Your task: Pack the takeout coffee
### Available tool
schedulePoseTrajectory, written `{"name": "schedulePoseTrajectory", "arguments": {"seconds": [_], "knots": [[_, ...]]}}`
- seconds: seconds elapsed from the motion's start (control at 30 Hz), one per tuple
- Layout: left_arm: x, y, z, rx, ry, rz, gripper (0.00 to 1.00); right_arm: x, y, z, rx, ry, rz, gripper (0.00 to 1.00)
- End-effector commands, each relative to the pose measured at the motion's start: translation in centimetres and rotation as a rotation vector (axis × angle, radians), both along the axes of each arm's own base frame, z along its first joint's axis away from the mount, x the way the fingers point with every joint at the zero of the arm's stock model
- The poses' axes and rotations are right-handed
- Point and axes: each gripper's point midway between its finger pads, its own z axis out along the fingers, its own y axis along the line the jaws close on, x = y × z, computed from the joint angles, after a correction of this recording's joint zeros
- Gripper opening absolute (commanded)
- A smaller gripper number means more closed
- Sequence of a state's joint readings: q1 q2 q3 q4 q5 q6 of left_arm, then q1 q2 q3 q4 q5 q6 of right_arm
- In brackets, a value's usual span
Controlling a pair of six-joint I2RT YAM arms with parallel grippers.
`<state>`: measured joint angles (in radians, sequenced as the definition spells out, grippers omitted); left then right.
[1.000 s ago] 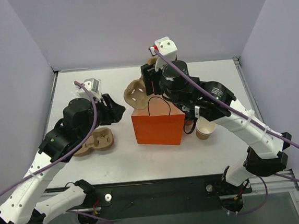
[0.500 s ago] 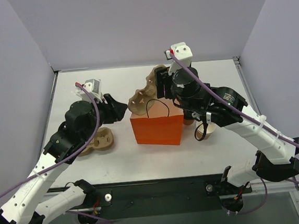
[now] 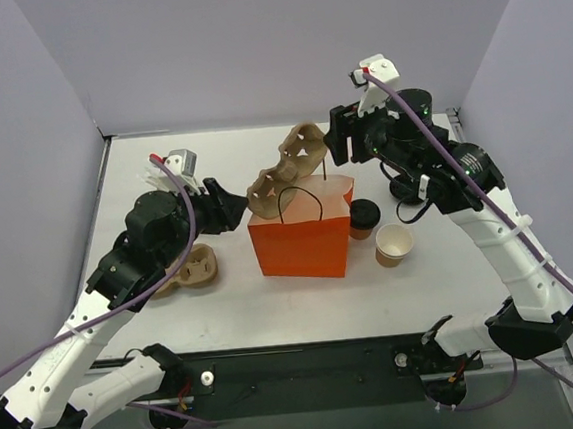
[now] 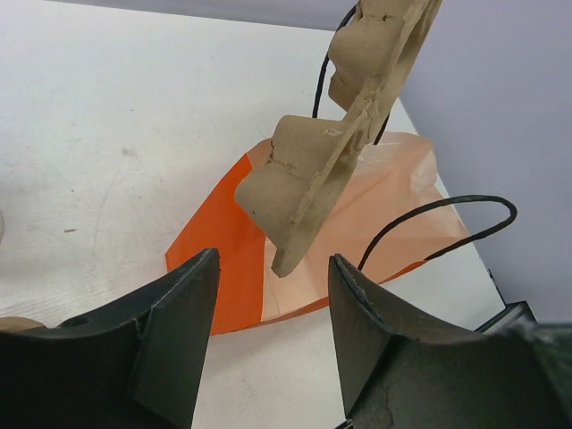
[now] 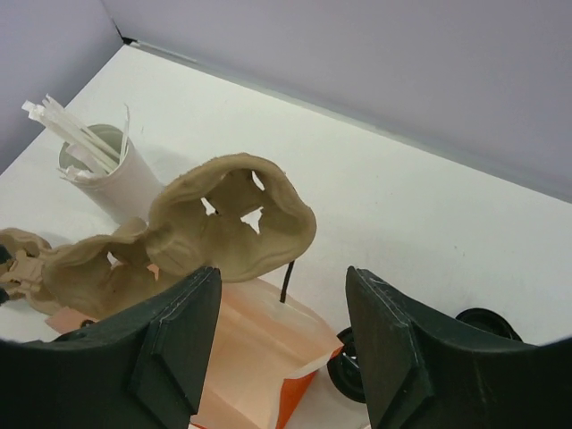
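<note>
Takeout coffee (image 3: 364,217) — one — is standing at three o'clock of one orange bag (image 3: 302,241), beside one lidless cup (image 3: 395,245); one tilted carrier (image 3: 288,169), one flat carrier (image 3: 199,268) — left gripper (image 4: 273,261) and right gripper (image 5: 281,275) are gaping, empty.

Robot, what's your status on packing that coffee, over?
Left gripper and right gripper open, empty. Coffee stands right of bag, unpacked. Carrier tilted over bag mouth, partly blocking it.

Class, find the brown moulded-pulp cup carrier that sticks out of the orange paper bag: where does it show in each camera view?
Top external: brown moulded-pulp cup carrier at centre, tilted over the orange paper bag.
Left wrist: carrier top middle, above the bag.
Right wrist: carrier left of centre.
Shared landmark: the bag beneath it.
</note>
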<state>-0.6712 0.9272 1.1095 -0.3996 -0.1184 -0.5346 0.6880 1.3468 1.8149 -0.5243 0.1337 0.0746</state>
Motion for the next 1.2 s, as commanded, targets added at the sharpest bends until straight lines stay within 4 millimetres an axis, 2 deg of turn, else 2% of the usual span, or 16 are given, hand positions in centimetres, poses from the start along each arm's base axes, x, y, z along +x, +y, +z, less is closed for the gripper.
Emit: {"name": "schedulePoseTrajectory", "arguments": {"seconds": [0.0,0.03,0.1,0.13,0.17,0.2,0.23,0.27,0.33,0.5,0.77,0.97,1.17], "knots": [[-0.1,-0.2,1.3,-0.007,-0.046,-0.024,0.61,0.8,0.2,0.8,0.067,-0.057,0.200,0.58],[-0.1,-0.1,1.3,-0.005,-0.044,-0.023,0.61,0.7,0.8,-0.3,0.085,-0.033,0.275,0.58],[-0.4,0.1,1.2,0.000,-0.039,-0.026,0.61,2.0,0.0,0.0,0.057,-0.110,0.326,0.58],[-0.6,0.3,1.2,0.006,-0.037,-0.024,0.61,1.9,0.5,-1.2,0.060,-0.100,0.394,0.58],[-0.7,0.4,1.4,0.004,-0.037,-0.025,0.61,1.9,0.6,-1.2,0.062,-0.126,0.432,0.58],[-0.8,0.6,1.5,0.005,-0.038,-0.018,0.61,3.0,0.0,-0.3,0.080,-0.190,0.433,0.58],[-1.0,0.9,1.8,0.003,-0.045,-0.012,0.61,2.8,0.3,-0.1,0.103,-0.207,0.482,0.58],[-1.1,1.1,1.8,0.010,-0.041,-0.006,0.61,3.5,0.4,-0.7,0.108,-0.208,0.489,0.58],[-1.4,1.8,2.0,0.021,-0.048,0.011,0.61,4.4,0.5,-0.2,0.107,-0.241,0.508,0.58],[-1.8,3.1,1.7,0.047,-0.054,0.044,0.62,5.2,2.5,-0.3,0.109,-0.225,0.637,0.56],[-2.4,4.1,1.4,0.051,-0.057,0.068,0.62,5.1,2.9,-2.6,0.027,-0.191,0.702,0.55],[-2.7,4.6,0.9,0.062,-0.049,0.077,0.62,6.0,3.3,-3.3,-0.018,-0.203,0.710,0.56],[-2.7,5.0,0.8,0.071,-0.049,0.093,0.62,6.3,4.7,-4.3,-0.057,-0.198,0.743,0.55]]}}
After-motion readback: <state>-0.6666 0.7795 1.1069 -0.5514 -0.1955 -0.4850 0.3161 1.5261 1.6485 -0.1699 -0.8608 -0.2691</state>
